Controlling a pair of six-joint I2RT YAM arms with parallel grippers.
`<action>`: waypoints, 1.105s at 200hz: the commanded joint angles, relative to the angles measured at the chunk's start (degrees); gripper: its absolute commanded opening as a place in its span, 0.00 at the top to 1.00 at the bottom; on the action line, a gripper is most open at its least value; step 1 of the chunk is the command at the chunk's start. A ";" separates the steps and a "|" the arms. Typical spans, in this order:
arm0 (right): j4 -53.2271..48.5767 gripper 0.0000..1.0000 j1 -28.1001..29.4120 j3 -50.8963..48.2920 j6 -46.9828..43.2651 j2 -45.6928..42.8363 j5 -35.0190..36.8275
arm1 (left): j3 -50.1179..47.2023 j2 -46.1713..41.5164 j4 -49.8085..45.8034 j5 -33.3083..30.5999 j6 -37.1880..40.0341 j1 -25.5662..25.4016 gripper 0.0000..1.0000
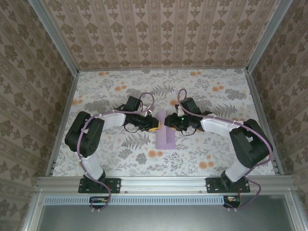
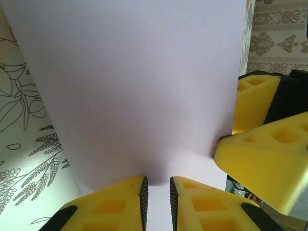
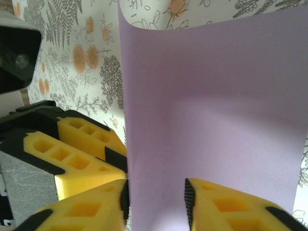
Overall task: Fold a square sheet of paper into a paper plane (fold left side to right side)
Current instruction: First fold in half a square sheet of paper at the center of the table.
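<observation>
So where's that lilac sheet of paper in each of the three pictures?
Top external: the lilac paper sits mid-table, just below the picture's centre.
Left wrist: the lilac paper fills the middle, from the top edge down.
Right wrist: the lilac paper covers the centre and right.
Shared landmark: the flower-printed table cover, seen to the paper's left in every view.

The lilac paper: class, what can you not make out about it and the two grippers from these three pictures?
- Top view: the lilac paper's far end is hidden under the left gripper and the right gripper; the bend in the sheet can be seen.
- Left wrist view: the sheet's top is cut off by the frame; whether the narrow jaws pinch it cannot be told.
- Right wrist view: its lower edge runs off the frame between the fingers.
</observation>
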 commanded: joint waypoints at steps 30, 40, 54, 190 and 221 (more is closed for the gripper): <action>-1.95 0.93 0.36 2.00 -0.19 1.62 -0.16 | 1.13 0.53 -0.15 -0.20 0.15 -0.30 0.78; -2.20 0.98 0.44 2.29 -0.41 1.77 -0.03 | 1.19 0.36 -0.32 -0.28 0.19 -0.26 0.77; -3.47 1.00 0.49 2.87 -1.02 2.07 0.74 | 1.27 -0.08 -1.12 -0.47 0.52 -0.30 0.75; -13.28 1.00 0.46 6.71 -5.58 7.49 9.87 | 4.90 -0.30 -12.54 -10.34 5.26 -2.18 0.40; -13.38 1.00 0.43 6.46 -5.59 7.84 9.87 | 7.18 1.96 -14.15 -12.13 5.52 -3.52 0.39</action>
